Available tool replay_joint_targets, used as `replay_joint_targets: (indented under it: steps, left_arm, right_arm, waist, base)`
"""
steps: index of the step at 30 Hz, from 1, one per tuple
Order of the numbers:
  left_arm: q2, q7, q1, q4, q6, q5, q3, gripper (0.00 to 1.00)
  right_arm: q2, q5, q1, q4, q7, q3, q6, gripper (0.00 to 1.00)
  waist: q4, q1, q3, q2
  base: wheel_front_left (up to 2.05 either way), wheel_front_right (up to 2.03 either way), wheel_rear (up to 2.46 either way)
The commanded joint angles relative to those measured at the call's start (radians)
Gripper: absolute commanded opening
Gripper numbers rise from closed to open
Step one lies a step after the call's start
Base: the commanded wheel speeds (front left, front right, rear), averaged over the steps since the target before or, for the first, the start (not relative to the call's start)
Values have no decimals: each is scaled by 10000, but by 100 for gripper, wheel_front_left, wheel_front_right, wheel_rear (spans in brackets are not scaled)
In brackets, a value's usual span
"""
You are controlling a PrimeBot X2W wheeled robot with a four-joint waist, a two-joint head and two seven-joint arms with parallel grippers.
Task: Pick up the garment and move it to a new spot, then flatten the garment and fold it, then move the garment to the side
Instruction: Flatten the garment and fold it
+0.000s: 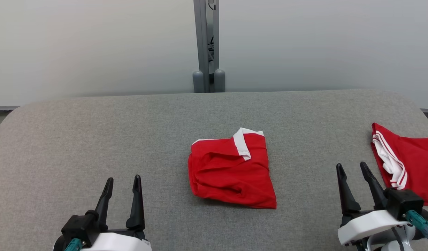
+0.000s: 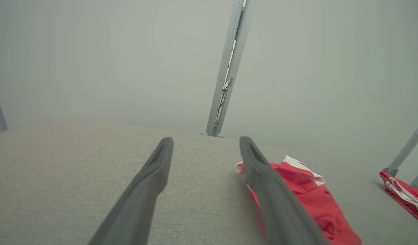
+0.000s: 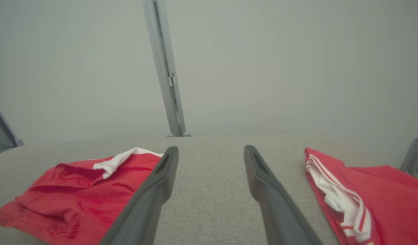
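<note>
Head view: the folded red garment (image 1: 231,170) lies at the centre of the frame on the grey cloth-covered table (image 1: 95,139), in a rough square, with a white collar band turned up at its upper right corner and creases across its lower half. The left gripper (image 1: 123,179) stands at the lower left of the frame, fingers spread, tips pointing up the frame over bare cloth, well apart from the garment. The right gripper (image 1: 351,165) stands at the lower right, fingers likewise spread, between the folded garment and a second red garment (image 1: 409,164) with white striped trim at the right edge, which the frame cuts off. A grey metal post (image 1: 201,45) rises behind the table at upper centre against a pale wall. Left wrist view: the left gripper (image 2: 205,140) is parted over the table, the folded garment (image 2: 307,190) partly behind the right-hand finger. Right wrist view: the right gripper (image 3: 211,149) is parted over bare cloth, the folded garment (image 3: 76,190) at lower left and the second garment (image 3: 375,190) at lower right.
</note>
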Motion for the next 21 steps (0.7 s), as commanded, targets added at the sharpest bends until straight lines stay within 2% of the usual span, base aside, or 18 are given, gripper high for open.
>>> replay_joint_targets:
  steps: [1, 2, 7, 8, 11, 21]
  left_arm:
    - [43, -29, -97, 16, 4, -8, 4, 100]
    - [43, -27, -133, 25, -16, 6, -27, 100]
    - [42, -27, -210, 85, -52, -9, -202, 100]
    - [39, -27, -245, 135, -72, -23, -284, 100]
    - [48, -29, -320, 198, -78, -49, -444, 100]
    - [45, -29, -851, 95, 100, -178, -811, 100]
  right_arm:
    - [-27, -40, -7, 15, -10, -10, 3, 15]
    - [-31, -98, -66, -2, -10, 11, 3, 0]
    - [-164, -358, -457, 494, -10, 875, 3, 0]
    - [-256, -187, -754, 902, -9, 1487, 3, 0]
    - [-617, 280, -1323, 1532, -10, 2335, 2, 0]
    - [-1413, 1462, -3217, 3730, -9, 3991, 2, 0]
  waist:
    - [54, 0, 12, -1]
    - [106, 0, 27, -1]
    - [428, 0, 190, -1]
    - [596, 0, 320, -1]
    - [927, 0, 583, -1]
    - [2176, 0, 1461, -1]
  base:
    - [0, 0, 0]
    - [0, 0, 0]
    - [0, 0, 0]
    - [0, 0, 0]
    - [0, 0, 0]
    - [0, 0, 0]
